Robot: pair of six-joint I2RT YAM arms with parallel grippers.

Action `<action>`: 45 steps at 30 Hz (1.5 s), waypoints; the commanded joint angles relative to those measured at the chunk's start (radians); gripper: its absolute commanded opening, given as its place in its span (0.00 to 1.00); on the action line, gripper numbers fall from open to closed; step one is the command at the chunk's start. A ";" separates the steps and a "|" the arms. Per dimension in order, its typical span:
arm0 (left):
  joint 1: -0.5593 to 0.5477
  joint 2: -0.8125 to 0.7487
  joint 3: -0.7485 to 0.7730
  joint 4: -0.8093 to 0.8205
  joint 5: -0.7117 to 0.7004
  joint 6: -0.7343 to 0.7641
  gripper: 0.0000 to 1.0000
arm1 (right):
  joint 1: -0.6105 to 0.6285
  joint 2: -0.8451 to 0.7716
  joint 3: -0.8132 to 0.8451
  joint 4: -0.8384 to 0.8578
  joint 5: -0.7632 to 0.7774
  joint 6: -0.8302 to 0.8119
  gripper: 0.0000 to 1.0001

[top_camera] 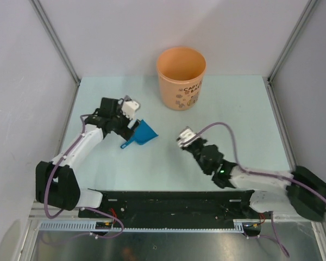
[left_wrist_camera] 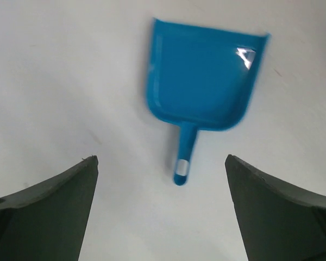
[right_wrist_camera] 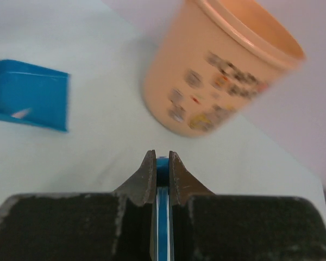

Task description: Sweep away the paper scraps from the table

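Left gripper [left_wrist_camera: 160,159] spread wide over dustpan [left_wrist_camera: 201,76]; dustpan lies free on table [top_camera: 119,168], 8 o'clock of bucket [top_camera: 179,92]. Right gripper [right_wrist_camera: 162,155] pinching brush [right_wrist_camera: 162,217]. Scraps: none visible on table. Risk: right arm swing clips bucket at its 5 o'clock and tips it, or left arm dropping knocks dustpan.

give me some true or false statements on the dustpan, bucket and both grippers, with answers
1. The blue dustpan lies flat on the table, clear of the left gripper. True.
2. The left gripper's jaws are shut. False: they stand wide apart on either side of the dustpan's handle, touching nothing.
3. The orange bucket lies tipped on its side. False: it stands upright.
4. The right gripper is shut on a thin blue object. True.
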 commanded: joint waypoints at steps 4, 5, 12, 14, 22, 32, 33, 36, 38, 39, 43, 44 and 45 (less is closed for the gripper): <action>0.159 0.024 0.004 0.170 0.004 -0.155 1.00 | 0.094 0.606 0.122 0.947 -0.298 -0.534 0.00; 0.185 0.036 -0.002 0.187 0.001 -0.165 1.00 | 0.099 0.659 0.201 0.947 -0.305 -0.574 0.00; 0.220 0.045 -0.082 0.267 -0.039 -0.157 1.00 | 0.117 0.969 0.444 0.920 -0.423 -0.605 0.00; 0.224 0.047 -0.094 0.274 -0.045 -0.151 1.00 | 0.119 1.012 0.483 0.868 -0.455 -0.596 0.00; 0.231 0.055 -0.109 0.291 -0.056 -0.129 1.00 | 0.137 1.098 0.566 0.670 -0.512 -0.542 0.00; 0.231 0.064 -0.114 0.291 -0.035 -0.117 1.00 | 0.178 1.055 0.601 0.488 -0.470 -0.475 0.21; 0.231 0.065 -0.114 0.290 -0.026 -0.116 1.00 | 0.188 1.034 0.603 0.440 -0.460 -0.475 0.44; 0.231 0.068 -0.114 0.291 -0.028 -0.117 1.00 | 0.203 0.980 0.607 0.362 -0.446 -0.455 0.81; 0.231 0.065 -0.114 0.290 -0.025 -0.114 1.00 | 0.209 0.942 0.609 0.282 -0.452 -0.414 0.96; 0.231 0.064 -0.116 0.290 -0.022 -0.112 1.00 | 0.214 0.899 0.610 0.244 -0.466 -0.397 0.99; 0.231 0.065 -0.116 0.290 -0.021 -0.111 1.00 | 0.238 0.776 0.618 0.043 -0.588 -0.318 1.00; 0.231 0.065 -0.116 0.290 -0.021 -0.109 1.00 | 0.243 0.754 0.627 -0.040 -0.669 -0.289 1.00; 0.231 0.067 -0.114 0.290 -0.021 -0.108 1.00 | 0.254 0.710 0.635 -0.089 -0.709 -0.274 1.00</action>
